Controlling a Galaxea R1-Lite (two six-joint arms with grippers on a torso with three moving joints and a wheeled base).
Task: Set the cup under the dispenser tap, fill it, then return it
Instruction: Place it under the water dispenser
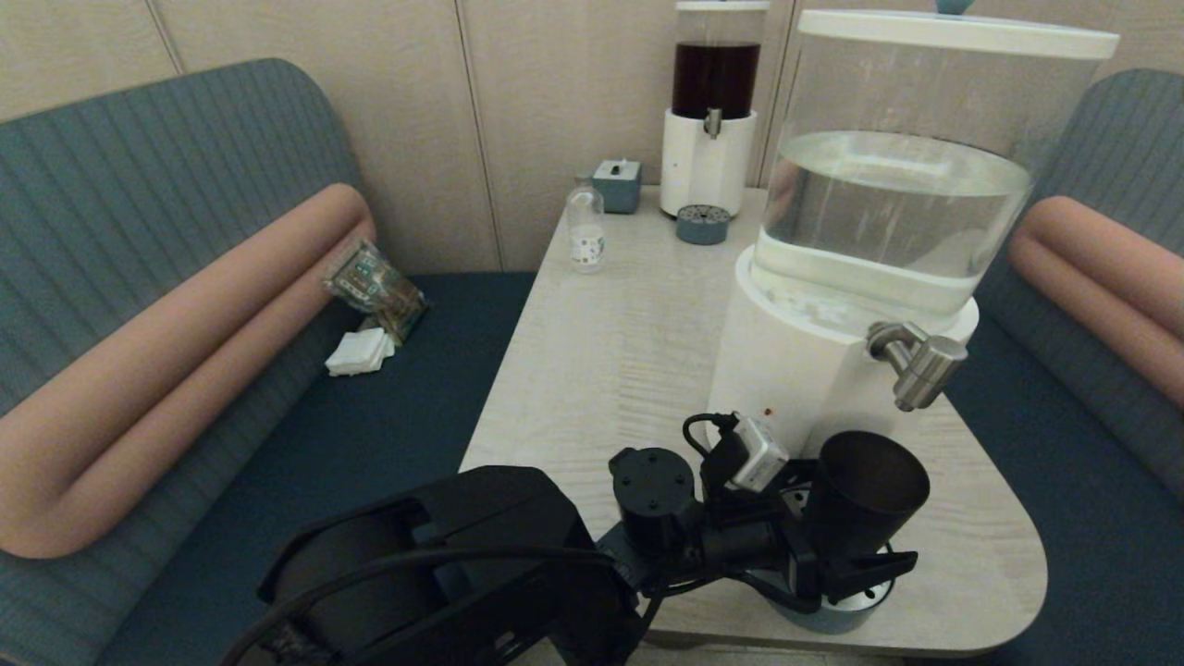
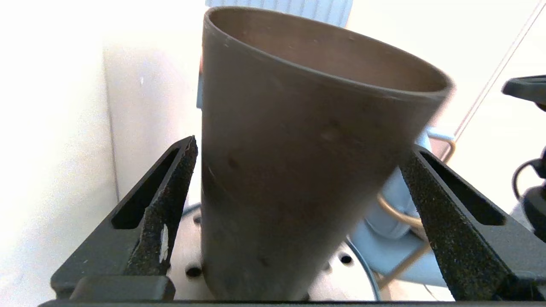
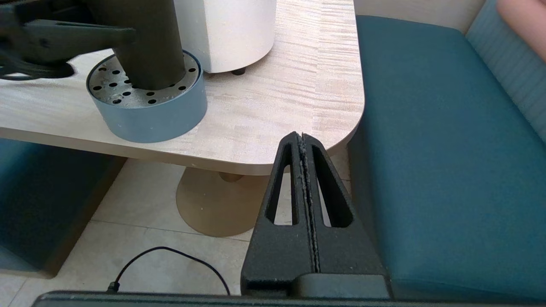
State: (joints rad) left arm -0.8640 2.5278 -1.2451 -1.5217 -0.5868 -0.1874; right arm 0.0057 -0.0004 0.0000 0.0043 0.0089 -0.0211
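Note:
The dark smoky cup (image 1: 869, 495) stands on the round grey drip tray (image 1: 837, 618), just below and slightly left of the brushed-metal dispenser tap (image 1: 918, 368). My left gripper (image 1: 856, 546) is open around the cup's lower half, one finger on each side. In the left wrist view the cup (image 2: 298, 162) fills the space between the fingers (image 2: 170, 200), with a thin gap on one side. The right wrist view shows the cup (image 3: 145, 47) upright on the perforated tray (image 3: 149, 117). My right gripper (image 3: 302, 136) is shut and empty, parked below the table's near right corner.
The large white-based dispenser (image 1: 786, 370) with its clear water tank stands right behind the cup. At the back are a narrower dispenser of dark liquid (image 1: 710, 111), a small clear bottle (image 1: 585, 231) and a blue box (image 1: 617, 183). Teal benches flank the table (image 1: 601, 351).

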